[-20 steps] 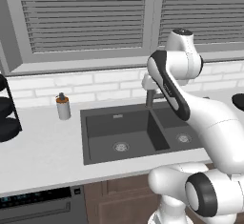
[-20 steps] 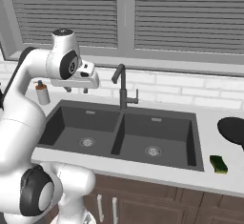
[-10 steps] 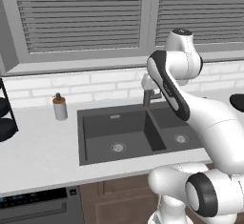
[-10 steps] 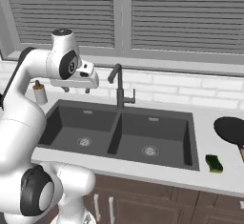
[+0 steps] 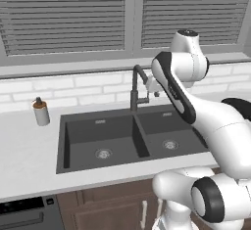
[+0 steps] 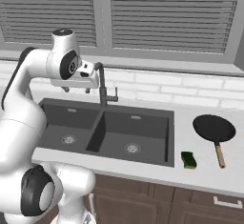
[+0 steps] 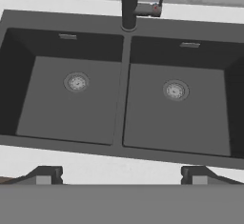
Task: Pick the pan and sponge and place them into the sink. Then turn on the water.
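The small black pan (image 6: 214, 127) lies on the counter right of the sink (image 6: 143, 142), its brownish handle pointing toward the front edge. Its dark rim also peeks past my arm (image 5: 241, 106). The yellow and green sponge (image 6: 189, 159) rests between pan and sink, near the front edge. My gripper (image 6: 76, 90) hangs open and empty above the left basin, just left of the gooseneck tap (image 6: 102, 82). In the hand view its fingertips (image 7: 45, 175) stand wide apart over the sink (image 7: 121, 89), both basins bare. No water runs.
A soap bottle (image 5: 41, 111) stands on the counter left of the sink. A white brick wall and shuttered windows close off the back. Wooden cabinet fronts run below the counter edge.
The whole picture has slid left in both base views, so the base has driven right. The gripper's fingers have spread wider.
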